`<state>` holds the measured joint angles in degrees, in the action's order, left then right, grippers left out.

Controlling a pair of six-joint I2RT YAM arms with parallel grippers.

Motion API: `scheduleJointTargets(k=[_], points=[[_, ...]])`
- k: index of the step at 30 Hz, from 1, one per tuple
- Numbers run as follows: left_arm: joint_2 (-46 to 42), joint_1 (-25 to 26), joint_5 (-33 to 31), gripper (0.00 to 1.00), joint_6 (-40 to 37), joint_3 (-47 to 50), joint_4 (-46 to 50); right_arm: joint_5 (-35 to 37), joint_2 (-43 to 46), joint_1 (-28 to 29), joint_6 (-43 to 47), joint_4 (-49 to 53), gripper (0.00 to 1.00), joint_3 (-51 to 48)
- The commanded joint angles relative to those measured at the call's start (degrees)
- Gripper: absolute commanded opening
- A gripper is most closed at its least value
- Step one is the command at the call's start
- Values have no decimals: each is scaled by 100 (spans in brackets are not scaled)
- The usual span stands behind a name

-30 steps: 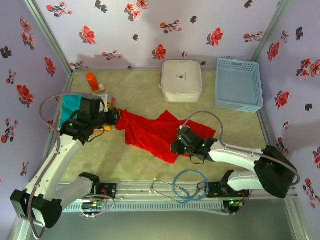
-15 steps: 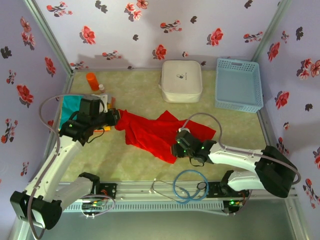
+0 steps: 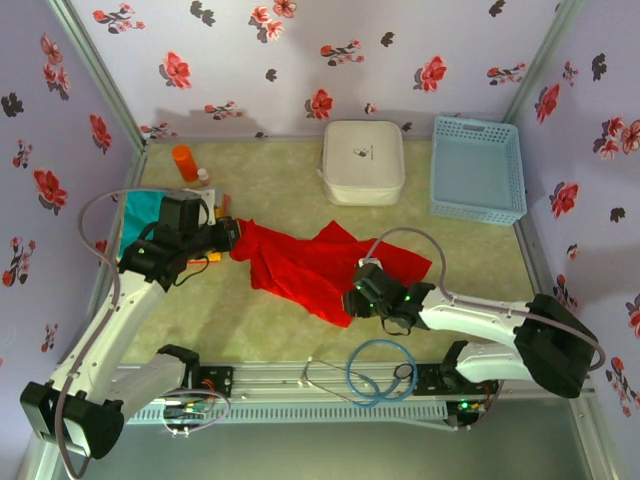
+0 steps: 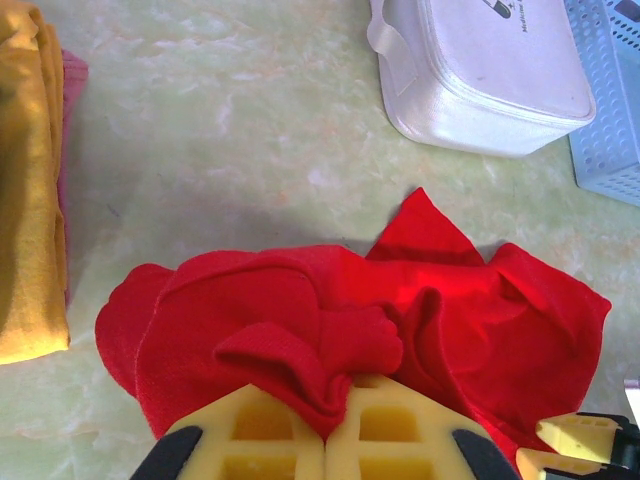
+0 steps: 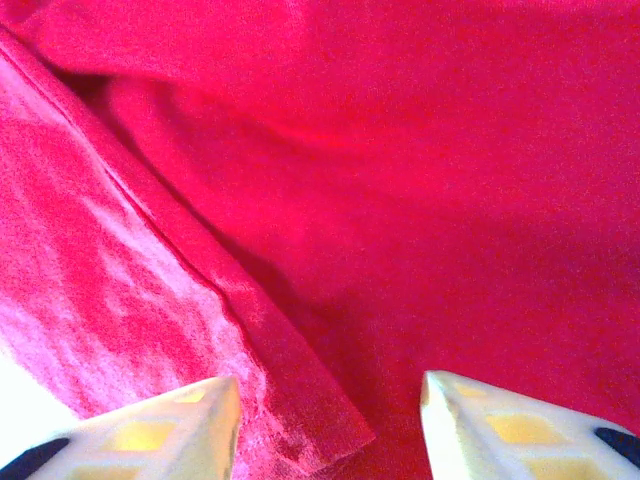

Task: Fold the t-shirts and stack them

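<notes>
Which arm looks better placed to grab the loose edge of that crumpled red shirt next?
Right. The right gripper hangs open above a hem of the red t-shirt, a finger either side. The left gripper is shut on a fold at the shirt's other end, so it's busy.

Red t-shirt (image 3: 318,268): large, bright red, unfolded and crumpled across the middle of the table (image 3: 270,180). Its left end is bunched into a raised fold, and a pointed flap sticks out on the far side. Teal t-shirt (image 3: 140,208): lies flat at the table's left edge, partly hidden. Yellow t-shirt (image 4: 25,200): folded, lying just left of the red one, over what is possibly a pink cloth edge.
</notes>
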<state>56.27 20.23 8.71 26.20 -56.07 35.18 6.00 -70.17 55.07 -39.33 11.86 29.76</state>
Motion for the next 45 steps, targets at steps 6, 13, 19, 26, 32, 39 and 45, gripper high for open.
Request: scheduleJointTargets(k=[6,13,19,26,32,39,45], points=[[-6,-54,166,0,51,-25,-55,-64,-90,104,-10,-210,38,-104],[-24,-54,178,0,27,-40,-48,-37,-392,227,-112,-331,27,5],[-38,-63,210,0,-44,-173,56,313,-190,225,-40,455,11,368],[50,-63,253,0,-136,-281,192,1090,995,220,182,1697,0,820],[378,-75,365,0,-219,-703,199,1855,1515,-274,512,2553,0,1598],[1304,-197,631,0,-351,-1624,-32,2221,986,-1828,1134,2587,0,2805],[2317,-386,822,1,-446,-2412,-391,2065,-194,-3104,1349,1969,0,3863]])
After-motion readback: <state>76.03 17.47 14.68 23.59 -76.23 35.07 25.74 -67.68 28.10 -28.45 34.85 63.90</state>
